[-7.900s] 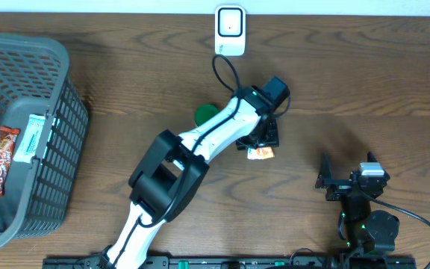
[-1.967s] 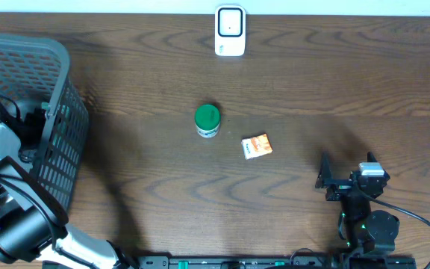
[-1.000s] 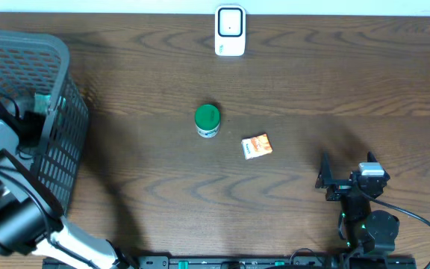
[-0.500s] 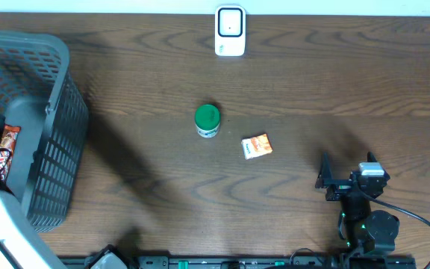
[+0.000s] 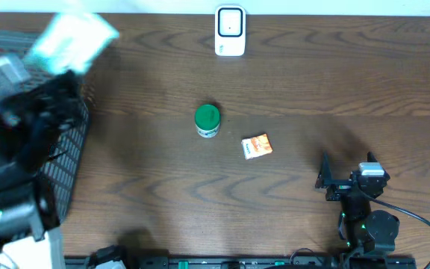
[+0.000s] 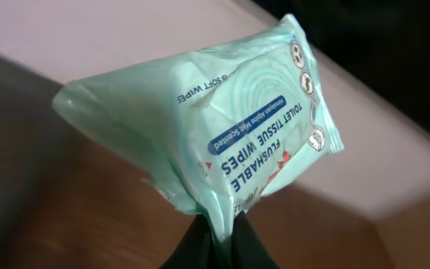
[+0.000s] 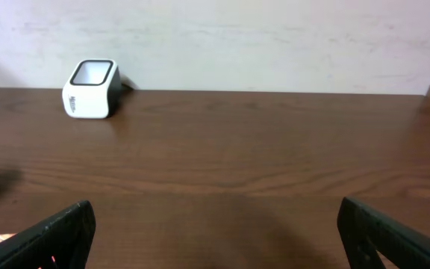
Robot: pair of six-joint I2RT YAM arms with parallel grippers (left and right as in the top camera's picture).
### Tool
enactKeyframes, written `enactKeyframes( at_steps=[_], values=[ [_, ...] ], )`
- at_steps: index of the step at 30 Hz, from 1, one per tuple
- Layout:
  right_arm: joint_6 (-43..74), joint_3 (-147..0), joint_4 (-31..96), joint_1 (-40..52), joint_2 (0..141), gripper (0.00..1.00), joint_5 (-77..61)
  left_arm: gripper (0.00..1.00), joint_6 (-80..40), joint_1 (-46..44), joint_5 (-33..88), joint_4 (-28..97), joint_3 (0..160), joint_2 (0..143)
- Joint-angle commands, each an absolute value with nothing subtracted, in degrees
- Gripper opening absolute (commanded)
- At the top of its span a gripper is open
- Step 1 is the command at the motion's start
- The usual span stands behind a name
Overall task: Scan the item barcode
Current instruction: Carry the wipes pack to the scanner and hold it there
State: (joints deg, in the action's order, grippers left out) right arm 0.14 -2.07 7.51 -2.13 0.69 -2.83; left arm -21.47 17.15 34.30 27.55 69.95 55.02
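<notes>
I hold the wipes pack (image 6: pixel 222 142) aloft beside the basket (image 5: pixel 67 175), left gripper (image 6: pixel 213 243) pinching one thin edge; a fast swing toward the scanner (image 5: pixel 230 31) could shake it loose. Right gripper (image 7: pixel 219 232) gapes, idle.

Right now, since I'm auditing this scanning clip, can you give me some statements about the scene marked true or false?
The left gripper pinches a pack of wipes. True.
The right gripper holds the orange packet. False: it is open and empty; the packet lies on the table.
The green-lidded jar stands apart from the orange packet. True.
The wipes rest on the scanner. False: they are held up, well left of it.
</notes>
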Motion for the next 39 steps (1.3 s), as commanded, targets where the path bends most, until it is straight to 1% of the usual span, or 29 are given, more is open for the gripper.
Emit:
enactKeyframes(
  at_steps=[1,3,6,13,18,22,31,39],
  values=[
    [-0.49,-1.87,7.51,-1.78,0.38,0.99,-2.92,0.07,-9.58,7.35,37.52,27.33,70.32,58.35],
    [-0.51,-1.87,7.49,-1.78,0.38,0.99,-2.92,0.08,-4.95,1.34,36.01,27.9,70.32,60.51],
    [-0.49,-1.87,7.49,-1.78,0.38,0.99,-2.92,0.07,-1.85,-6.31,27.42,29.12,70.32,63.7],
    [-0.51,-1.87,7.49,-1.78,0.38,0.99,-2.92,0.07,2.2,-21.71,-1.83,32.75,70.32,70.08],
    [-0.51,-1.87,7.49,-1.78,0.38,0.99,-2.92,0.07,2.33,-29.08,-19.14,32.84,70.32,73.54],
    [-0.49,-1.85,7.51,-1.78,0.38,0.99,-2.92,0.07,2.17,-31.38,-20.64,33.76,70.3,76.03],
    [-0.51,-1.87,7.51,-1.78,0.38,0.99,-2.92,0.07,-3.18,-31.42,-20.64,36.91,69.76,80.58],
    [-0.49,-1.87,7.51,-1.78,0.38,0.99,-2.92,0.07,-4.97,-30.89,-20.99,36.88,69.76,80.53]
  ],
)
